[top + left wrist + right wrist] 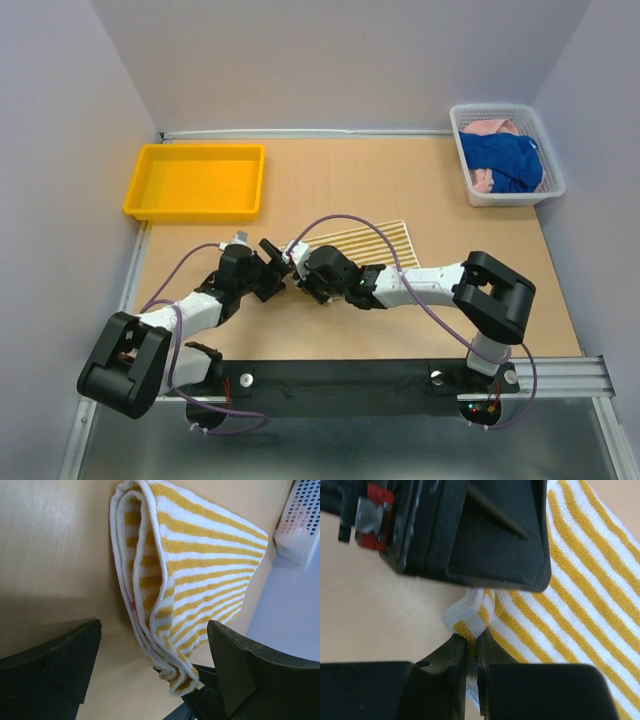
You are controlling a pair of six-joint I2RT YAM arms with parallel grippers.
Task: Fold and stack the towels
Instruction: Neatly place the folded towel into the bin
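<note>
The yellow-and-cream striped towel (375, 243) lies folded on the table's middle; it also shows in the left wrist view (200, 565) and the right wrist view (580, 595). My right gripper (305, 272) (472, 645) is shut on the towel's near-left corner and holds it slightly raised. My left gripper (272, 265) (154, 635) is open, its jaws standing on either side of that same corner without touching it. The royal blue towel (505, 160) and the pale pink towel (487, 127) lie bunched in the white basket (500, 107).
A yellow tray (195, 180) stands at the back left. The white basket sits at the back right and shows in the left wrist view (302, 520). Grey walls close in the table's back and sides. Both arms meet at the centre.
</note>
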